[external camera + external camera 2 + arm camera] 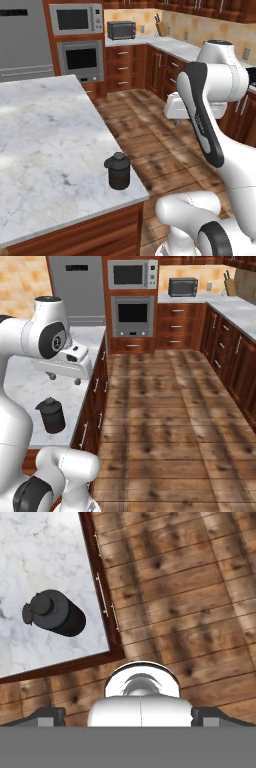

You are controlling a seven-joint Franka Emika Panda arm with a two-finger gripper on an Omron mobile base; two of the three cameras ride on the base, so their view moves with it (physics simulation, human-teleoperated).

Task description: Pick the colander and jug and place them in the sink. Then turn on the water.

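The jug [118, 171] stood upright near the marble table's [45, 135] corner edge. My fingers [48, 716] were spread wide, empty, above the floor. I judged a centred descent over the jug body best.

No text, label or number is legible.

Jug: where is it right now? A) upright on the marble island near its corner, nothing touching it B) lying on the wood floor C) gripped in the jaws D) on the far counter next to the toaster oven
A: the jug stands upright, lid on, on the marble island near its corner; the hand view shows it resting on the marble beside the wood floor.
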